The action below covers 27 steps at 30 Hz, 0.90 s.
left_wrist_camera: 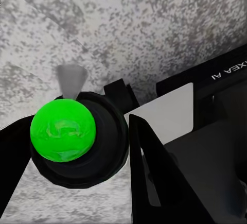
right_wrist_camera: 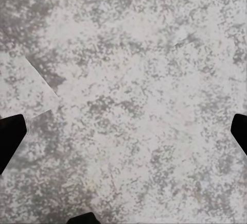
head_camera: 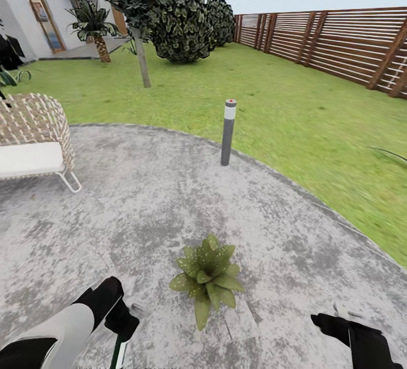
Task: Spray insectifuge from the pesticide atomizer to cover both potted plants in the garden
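- Garden [head_camera: 294, 109] seen from the head view; robot stands on the round grey paved patio [head_camera: 141, 199], with lawn [head_camera: 186, 92] beyond its curved edge
- Potted plant [head_camera: 208, 278]: one rosette of broad pointed light-green leaves, upright on the paving, low in the frame between the two arms; touched by neither arm; its pot is hidden under the leaves
- Left end effector [head_camera: 125, 321]: dark, to the left of the plant and near it; a thin green-and-white piece hangs just below it
- Left wrist view: a dark round item with a bright green ball on top [left_wrist_camera: 63, 128] sits between the dark fingers [left_wrist_camera: 149, 177], paving behind it; cannot identify the item; cannot tell whether the fingers press on it or merely flank it
- Right end effector [head_camera: 334, 318]: low over the paving to the right of the plant, well apart from it; in the right wrist view the fingertips [right_wrist_camera: 10, 136] show at opposite edges, spread wide, with bare paving between them
- Bollard lamp [head_camera: 228, 131]: tall grey post with a red dot on top, upright at the patio edge beyond the plant
- Wicker chair [head_camera: 34, 137] with a white cushion at the left side of the patio
- Brown slatted fence [head_camera: 339, 41] along the right of the lawn; thin-trunked tree [head_camera: 141, 47], round dark bush [head_camera: 181, 30], palm [head_camera: 93, 24] and white house [head_camera: 39, 7] at the far side
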Motion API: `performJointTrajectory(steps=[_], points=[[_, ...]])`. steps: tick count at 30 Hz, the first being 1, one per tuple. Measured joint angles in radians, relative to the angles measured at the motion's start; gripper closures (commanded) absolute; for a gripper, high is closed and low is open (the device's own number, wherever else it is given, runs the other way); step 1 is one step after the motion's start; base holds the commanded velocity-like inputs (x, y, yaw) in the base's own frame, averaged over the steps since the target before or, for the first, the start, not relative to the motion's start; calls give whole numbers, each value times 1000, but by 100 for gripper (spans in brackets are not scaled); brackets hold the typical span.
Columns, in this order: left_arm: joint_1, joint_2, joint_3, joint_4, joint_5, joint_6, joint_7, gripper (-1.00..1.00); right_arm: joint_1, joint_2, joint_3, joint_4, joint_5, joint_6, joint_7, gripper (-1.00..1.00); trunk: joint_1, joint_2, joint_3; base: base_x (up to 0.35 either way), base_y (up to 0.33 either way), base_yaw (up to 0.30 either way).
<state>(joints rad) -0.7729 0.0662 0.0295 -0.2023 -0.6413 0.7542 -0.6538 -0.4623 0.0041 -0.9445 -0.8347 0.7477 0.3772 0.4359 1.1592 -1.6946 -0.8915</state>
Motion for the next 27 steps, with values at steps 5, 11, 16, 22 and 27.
performJointTrajectory(steps=[5,11,16,22,27], points=[[0,0,3,-1,0,0,0,100,0,0,0,-1,0,0,0,-100,0,0,0,3,-67,105],[0,0,1,-1,1,-1,0,100,0,-1,0,-2,0,1,0,-100,0,0,0,65,-319,3],[0,0,1,-1,2,-1,0,100,0,-1,0,-2,0,1,0,-100,0,0,0,75,-336,76],[0,-5,1,-2,2,0,0,100,0,0,0,-1,0,0,0,-100,0,0,0,144,-303,233],[0,-6,9,1,2,-1,-1,100,0,0,0,-1,0,0,0,-100,0,0,0,47,-56,256]])
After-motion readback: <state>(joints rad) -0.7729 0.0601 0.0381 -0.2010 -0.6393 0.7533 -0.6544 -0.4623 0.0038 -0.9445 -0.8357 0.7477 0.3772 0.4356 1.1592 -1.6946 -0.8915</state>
